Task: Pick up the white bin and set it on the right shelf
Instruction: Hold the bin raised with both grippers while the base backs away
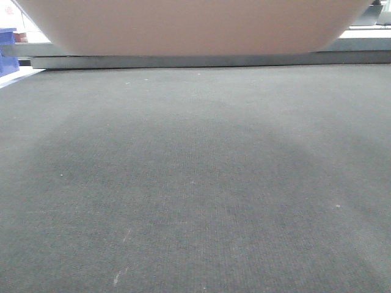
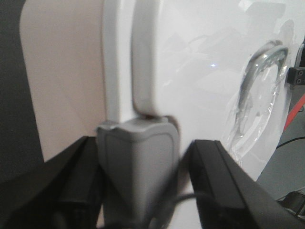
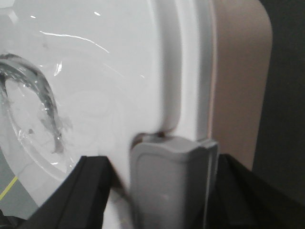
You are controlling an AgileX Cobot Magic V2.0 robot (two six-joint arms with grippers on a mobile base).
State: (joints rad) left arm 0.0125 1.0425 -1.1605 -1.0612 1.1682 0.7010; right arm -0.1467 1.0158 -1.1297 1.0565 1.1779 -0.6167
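You had the large translucent pinkish-white plastic bin (image 1: pixel 195 27) gripped and, by my reading, lifted. In the front view its rounded underside filled the top of the frame above the dark textured tabletop (image 1: pixel 195 183). The placing was not yet done: a grey metal edge (image 1: pixel 183 61), probably the front lip of the stainless-steel shelf, ran just below the bin and farther back, and blue plastic bins (image 1: pixel 7 52) showed at the upper left. Your left gripper (image 2: pixel 145 140) stood at the rim of the glossy white lid (image 2: pixel 200 71), its black fingers closed either side of a grey plastic clasp (image 2: pixel 138 157) at lower centre. Your right gripper (image 3: pixel 159 160) mirrored it, clamped about its own grey clasp.
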